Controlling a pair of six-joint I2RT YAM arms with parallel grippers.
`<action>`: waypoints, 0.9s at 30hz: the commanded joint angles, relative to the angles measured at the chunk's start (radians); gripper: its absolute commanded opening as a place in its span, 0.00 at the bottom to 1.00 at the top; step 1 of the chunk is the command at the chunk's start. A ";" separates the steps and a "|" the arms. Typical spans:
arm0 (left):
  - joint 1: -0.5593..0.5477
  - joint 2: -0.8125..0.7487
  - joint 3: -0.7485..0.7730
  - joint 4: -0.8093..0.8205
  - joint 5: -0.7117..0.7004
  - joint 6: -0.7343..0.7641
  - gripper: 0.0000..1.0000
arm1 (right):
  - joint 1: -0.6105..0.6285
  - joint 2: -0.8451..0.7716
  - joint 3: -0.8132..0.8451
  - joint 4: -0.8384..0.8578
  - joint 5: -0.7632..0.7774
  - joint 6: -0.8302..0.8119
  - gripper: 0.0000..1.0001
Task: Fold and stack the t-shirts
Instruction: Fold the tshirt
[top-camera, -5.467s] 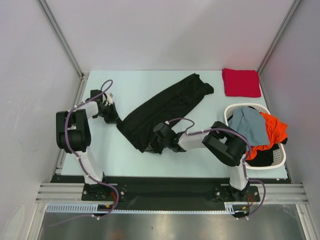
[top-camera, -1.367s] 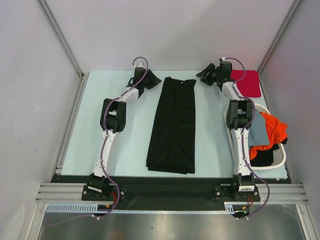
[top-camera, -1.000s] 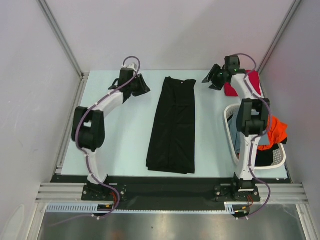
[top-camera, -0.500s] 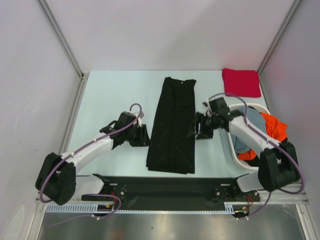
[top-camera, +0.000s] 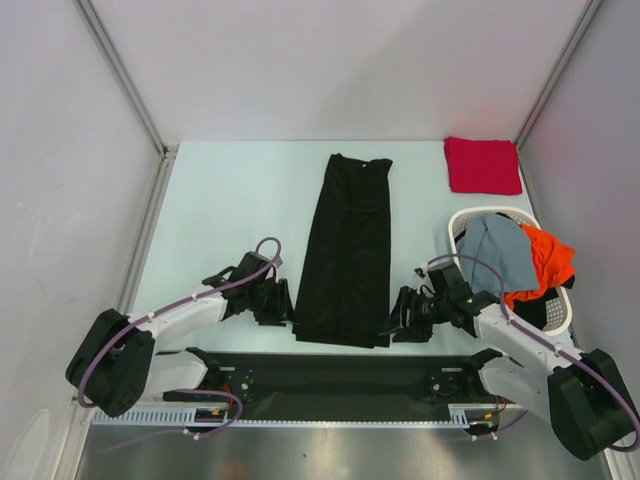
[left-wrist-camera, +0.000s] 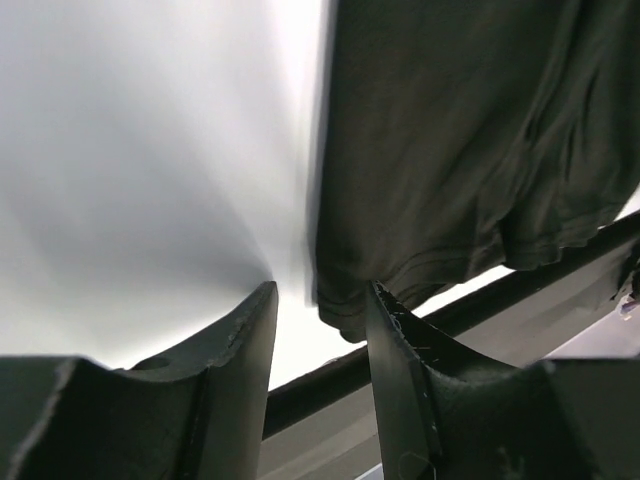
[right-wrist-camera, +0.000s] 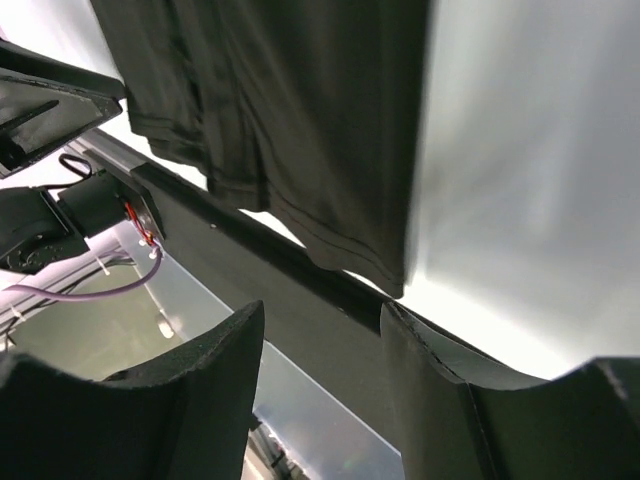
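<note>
One black t-shirt (top-camera: 348, 250) lies in a long strip on the surface (top-camera: 230, 200); one red t-shirt (top-camera: 482, 165) sits folded far right; one grey-blue t-shirt (top-camera: 497, 250) and one orange t-shirt (top-camera: 545, 260) fill one basket (top-camera: 457, 222); left fingers (left-wrist-camera: 240, 340) and right fingers (right-wrist-camera: 225, 350) gape empty beside the strip's two near corners.

The black t-shirt (top-camera: 345, 250) lies as a long narrow strip (folded lengthwise); the left gripper (top-camera: 284, 304) and right gripper (top-camera: 391, 324) flank its near corners.
</note>
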 joint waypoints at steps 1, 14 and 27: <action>-0.008 0.020 -0.020 0.040 0.021 -0.011 0.46 | 0.008 0.026 -0.030 0.106 -0.016 0.045 0.56; -0.008 0.088 -0.046 0.108 0.041 -0.009 0.45 | 0.008 0.081 -0.078 0.098 0.064 0.000 0.56; -0.008 0.082 -0.061 0.037 0.053 -0.003 0.43 | 0.057 0.173 -0.121 0.267 0.021 0.086 0.54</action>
